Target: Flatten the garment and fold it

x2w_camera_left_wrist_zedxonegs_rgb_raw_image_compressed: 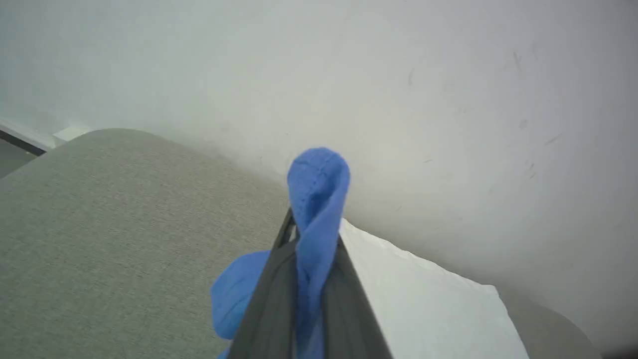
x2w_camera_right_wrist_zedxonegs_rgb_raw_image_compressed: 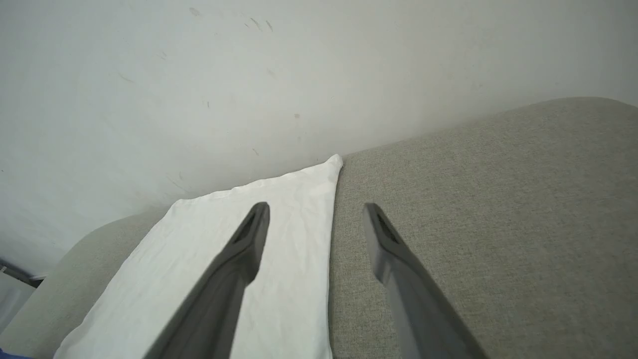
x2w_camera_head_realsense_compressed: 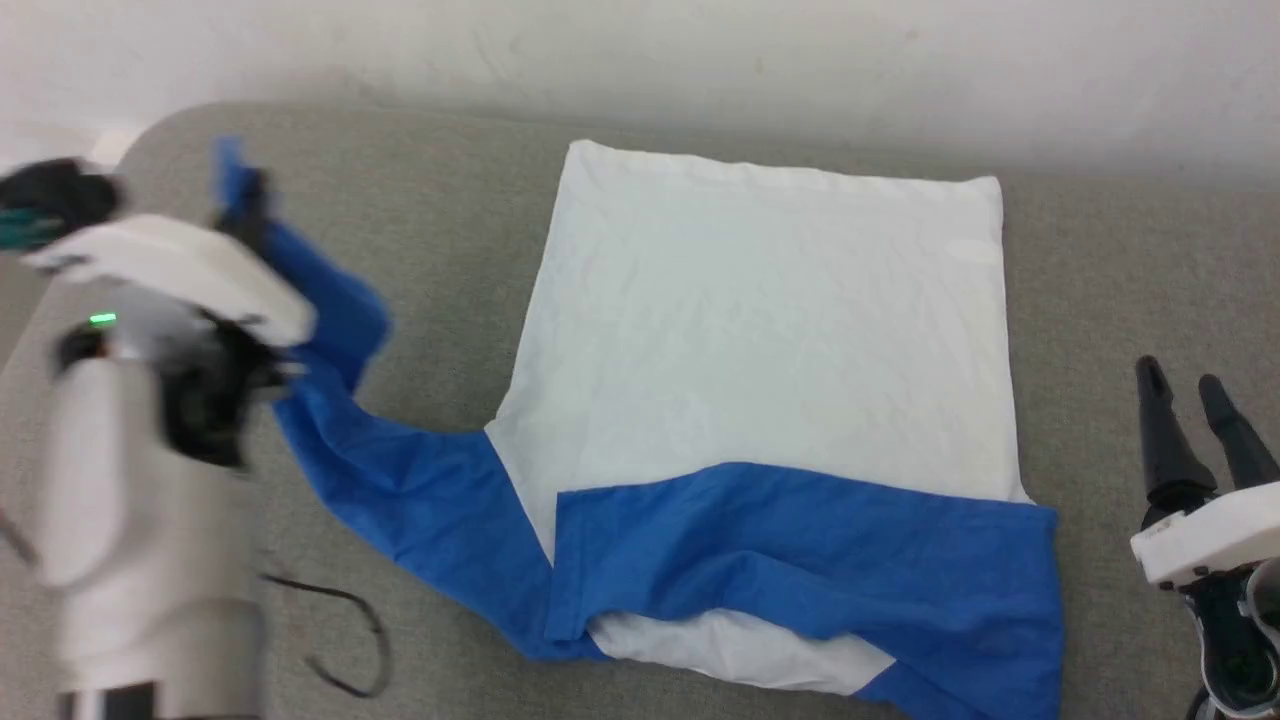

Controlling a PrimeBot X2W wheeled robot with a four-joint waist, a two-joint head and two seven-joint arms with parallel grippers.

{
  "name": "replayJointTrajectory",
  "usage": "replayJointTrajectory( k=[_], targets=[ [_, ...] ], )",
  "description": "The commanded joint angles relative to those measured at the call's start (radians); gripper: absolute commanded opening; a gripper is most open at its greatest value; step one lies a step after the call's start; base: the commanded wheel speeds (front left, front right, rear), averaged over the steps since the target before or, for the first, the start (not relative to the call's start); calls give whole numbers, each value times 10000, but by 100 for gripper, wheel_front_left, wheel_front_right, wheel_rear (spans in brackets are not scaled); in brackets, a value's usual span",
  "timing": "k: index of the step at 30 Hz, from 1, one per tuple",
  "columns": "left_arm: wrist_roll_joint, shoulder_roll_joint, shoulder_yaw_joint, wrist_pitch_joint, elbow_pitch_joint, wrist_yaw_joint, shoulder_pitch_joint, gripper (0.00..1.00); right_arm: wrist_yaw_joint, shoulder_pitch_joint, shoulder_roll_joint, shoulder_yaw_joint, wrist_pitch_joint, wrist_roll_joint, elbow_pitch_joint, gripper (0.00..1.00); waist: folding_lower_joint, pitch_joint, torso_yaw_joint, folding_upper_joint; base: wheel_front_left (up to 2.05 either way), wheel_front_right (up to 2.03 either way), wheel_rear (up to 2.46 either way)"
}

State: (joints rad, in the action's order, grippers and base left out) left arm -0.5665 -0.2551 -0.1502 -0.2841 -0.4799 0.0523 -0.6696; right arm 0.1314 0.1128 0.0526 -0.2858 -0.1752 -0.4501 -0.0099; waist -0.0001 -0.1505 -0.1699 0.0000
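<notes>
Left sleeve held up and out to the left, the shirt body lying to the right of it.

The left gripper [x2w_camera_head_realsense_compressed: 245, 195] is clenched on the cuff of the garment's blue left sleeve [x2w_camera_head_realsense_compressed: 400, 470], lifted off the surface. The sleeve's long axis runs slantwise from those jaws back to the near left corner of the white body. The garment [x2w_camera_head_realsense_compressed: 770, 330] lies flat in the middle, its far edge near the wall [x2w_camera_head_realsense_compressed: 700, 60], and the other sleeve [x2w_camera_head_realsense_compressed: 800, 540] is laid across its near end. To my eye the fold must travel rightward over the white, and the left arm is the one placed for it. The right gripper [x2w_camera_head_realsense_compressed: 1180, 385] hangs with jaws spread and empty, just off the garment's right edge. Underneath is a grey cloth-covered surface [x2w_camera_head_realsense_compressed: 450, 250] with rounded corners, with a dark cord [x2w_camera_head_realsense_compressed: 350, 640] on its near left.
</notes>
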Motion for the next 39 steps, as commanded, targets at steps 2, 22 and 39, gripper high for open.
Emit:
replayJointTrajectory(
  k=[2, 22, 39],
  targets=[
    [34, 1050, 827, -11, 938, 179, 515, 0, -7, -199, -24, 46, 106, -108, 76, 100, 1, 420, -227, 0, 0, 0, 0],
    [-1205, 2047, 8442, -572, 1111, 212, 1969, 0, -7, -147, -24, 388, 241, -223, 204, 100, 1, -34, 947, 0, 0, 0, 0],
    [-3600, 1984, 8665, -1088, 1253, -36, 845, 100, -7, -218, -24, 428, 324, -252, 351, 100, 1, 178, 916, 0, 0, 0, 0]
  ],
)
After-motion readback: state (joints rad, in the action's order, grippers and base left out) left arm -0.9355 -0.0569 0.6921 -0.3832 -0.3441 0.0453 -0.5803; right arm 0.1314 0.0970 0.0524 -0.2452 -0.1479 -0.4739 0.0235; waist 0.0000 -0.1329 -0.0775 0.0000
